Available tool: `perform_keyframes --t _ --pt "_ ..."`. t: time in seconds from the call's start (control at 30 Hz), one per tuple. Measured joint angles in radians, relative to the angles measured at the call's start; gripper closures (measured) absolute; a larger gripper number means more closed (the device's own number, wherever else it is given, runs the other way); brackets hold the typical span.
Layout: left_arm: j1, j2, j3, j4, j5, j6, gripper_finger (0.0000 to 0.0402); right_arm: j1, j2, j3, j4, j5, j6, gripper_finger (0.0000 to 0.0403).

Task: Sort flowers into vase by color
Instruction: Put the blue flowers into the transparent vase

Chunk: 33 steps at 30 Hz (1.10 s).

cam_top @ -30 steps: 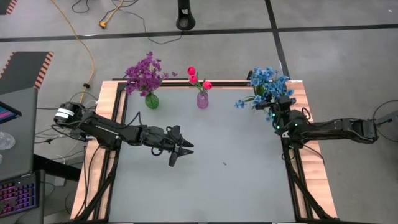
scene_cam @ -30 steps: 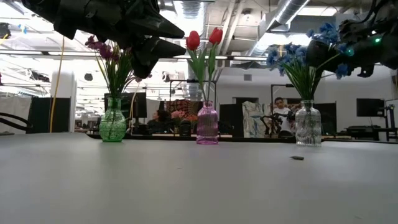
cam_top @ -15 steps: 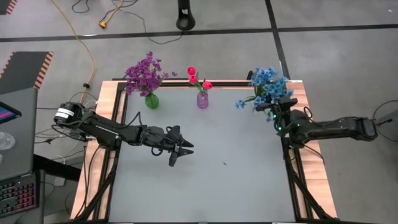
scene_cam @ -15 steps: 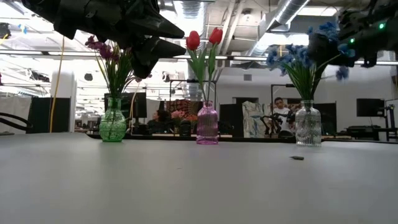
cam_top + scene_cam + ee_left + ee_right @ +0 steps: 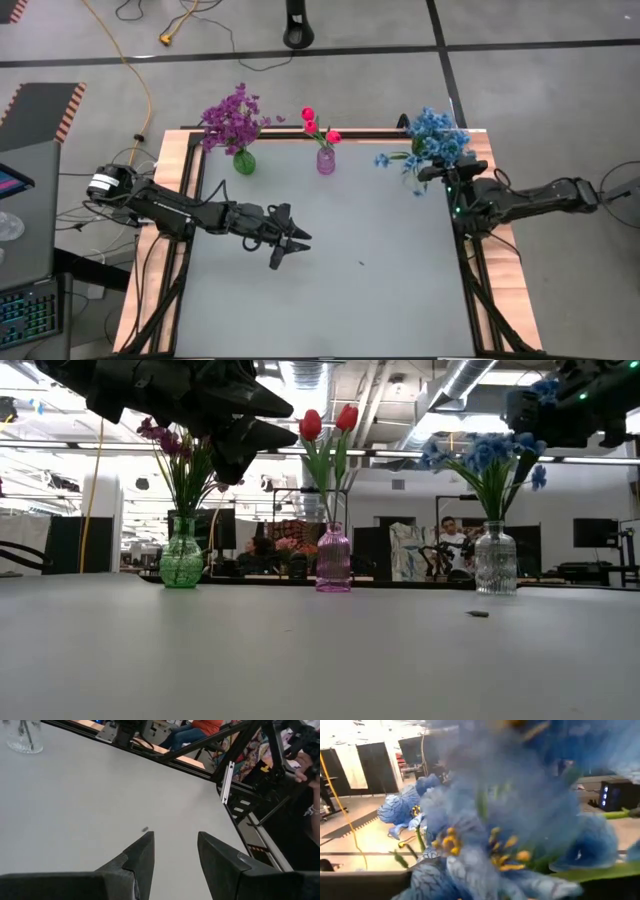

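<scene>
Three vases stand along the table's far edge. A green vase (image 5: 244, 161) (image 5: 181, 560) holds purple flowers (image 5: 233, 118). A pink vase (image 5: 326, 161) (image 5: 333, 560) holds red tulip buds (image 5: 318, 124). A clear vase (image 5: 496, 560) holds blue flowers (image 5: 430, 135) (image 5: 482, 455). My left gripper (image 5: 293, 243) (image 5: 175, 852) hovers open above the table's middle-left and touches nothing. My right gripper (image 5: 441, 171) (image 5: 568, 405) is high beside the blue flowers, whose blooms (image 5: 485, 835) fill the right wrist view and hide its fingers.
A small dark speck (image 5: 362, 264) (image 5: 145, 829) lies on the grey tabletop (image 5: 330, 300) right of my left gripper. The black frame rails (image 5: 466, 270) run along the table's sides. People (image 5: 450, 540) sit in the room behind the table.
My right gripper has risen and drifted slightly away from the table's far edge, by the blue flowers. The blue blooms have shifted a little in the clear vase. My left arm has kept still.
</scene>
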Motion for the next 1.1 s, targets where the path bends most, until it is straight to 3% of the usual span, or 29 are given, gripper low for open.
perform_keyframes --t 0.3,0.6,0.9,1.1 --pt "-0.002 0.000 0.000 0.000 0.000 0.007 0.0264 0.109 -0.002 0.000 -0.029 0.070 0.013 0.0182" --pt "-0.002 0.000 0.000 0.000 0.000 0.016 0.0264 0.079 -0.002 -0.031 -0.124 0.071 0.087 0.0182" --pt "-0.002 0.000 0.000 0.000 0.002 0.025 0.0264 0.015 -0.002 -0.035 -0.242 -0.065 0.207 0.0182" --pt "-0.002 0.000 0.000 0.000 0.024 0.025 0.0264 0.010 -0.002 -0.035 -0.289 -0.092 0.219 0.0182"
